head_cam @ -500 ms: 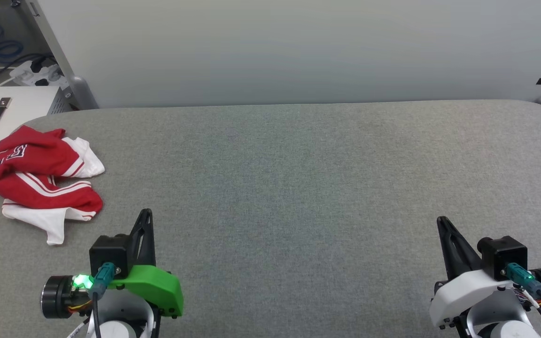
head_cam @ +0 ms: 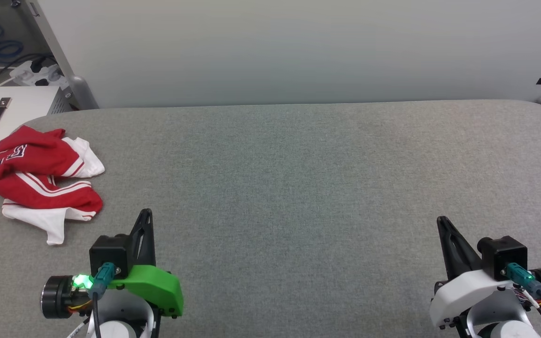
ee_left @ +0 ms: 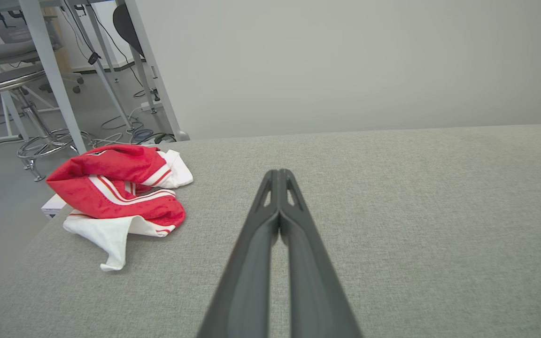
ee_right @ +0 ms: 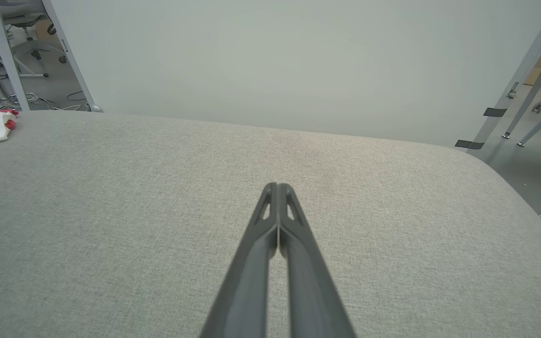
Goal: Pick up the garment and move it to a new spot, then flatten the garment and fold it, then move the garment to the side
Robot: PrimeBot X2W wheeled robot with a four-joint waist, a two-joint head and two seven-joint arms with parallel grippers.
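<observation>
A grey fabric-covered table (head_cam: pixel 298 188) stood before a pale wall panel (head_cam: pixel 298 47). Off its far left corner sat a white case (head_cam: pixel 26 101), with a power strip (head_cam: pixel 35 74) and blue cables (head_cam: pixel 6 48) beyond.

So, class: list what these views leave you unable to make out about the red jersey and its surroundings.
- Lettering on the red jersey: head view, crumpled folds hide all but a fragment.
- Most of it: right wrist view, cut off by left edge.
- The white handled box: head view, cut by left edge.
</observation>
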